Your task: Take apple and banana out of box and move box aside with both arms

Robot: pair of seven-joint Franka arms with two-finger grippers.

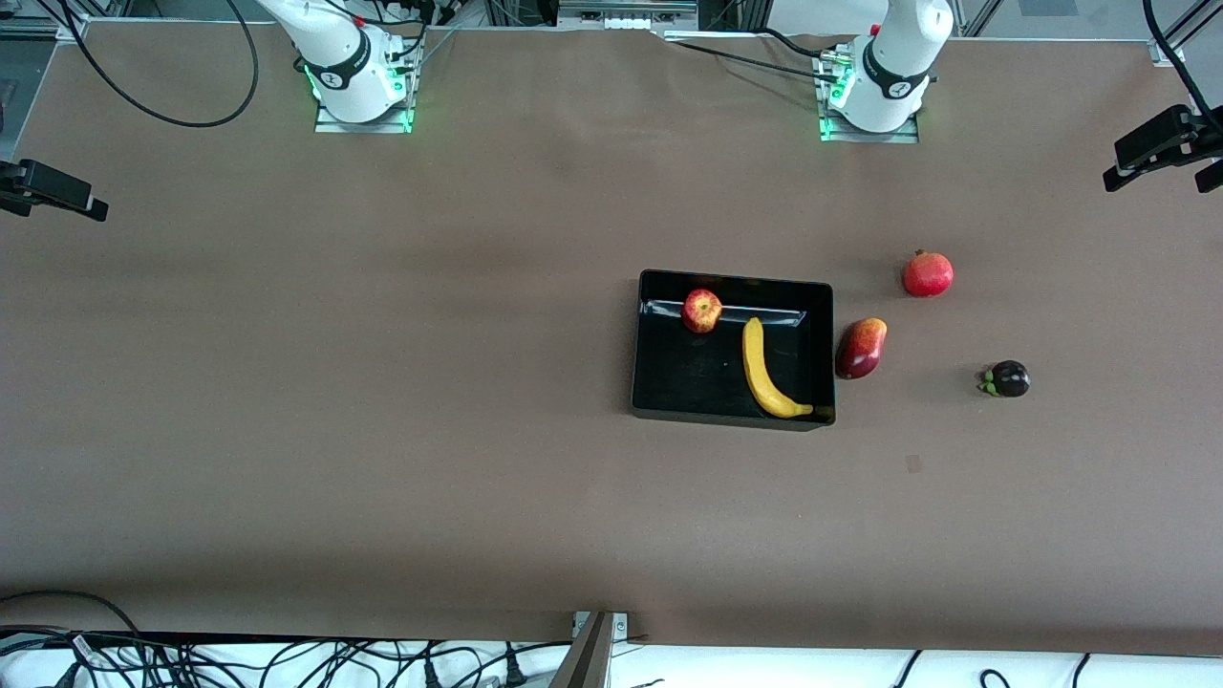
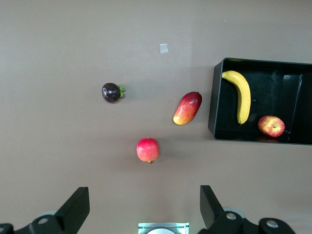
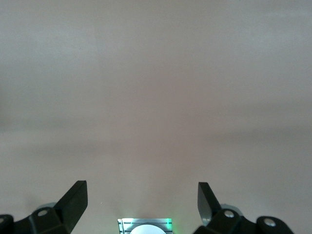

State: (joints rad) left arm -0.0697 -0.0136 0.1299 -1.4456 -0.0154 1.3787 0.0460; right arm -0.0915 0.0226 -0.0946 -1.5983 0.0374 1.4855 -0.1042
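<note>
The black box (image 1: 650, 382) sits on the brown table, toward the left arm's end of the middle. The red-yellow apple (image 1: 702, 311) and the yellow banana (image 1: 767, 372) lie in it. The left wrist view also shows the box (image 2: 217, 117), the banana (image 2: 242, 95) and the apple (image 2: 271, 126). My left gripper (image 2: 145, 207) is open and empty, high above the table near its base. My right gripper (image 3: 142, 202) is open and empty, high above bare table near its base. Both grippers show in the front view.
A mango (image 1: 861, 348) lies right beside the box on the left arm's side. A pomegranate (image 1: 928, 274) and a dark mangosteen (image 1: 1007, 379) lie farther toward the left arm's end. Both arm bases (image 1: 358, 81) (image 1: 874, 96) stand at the table's edge.
</note>
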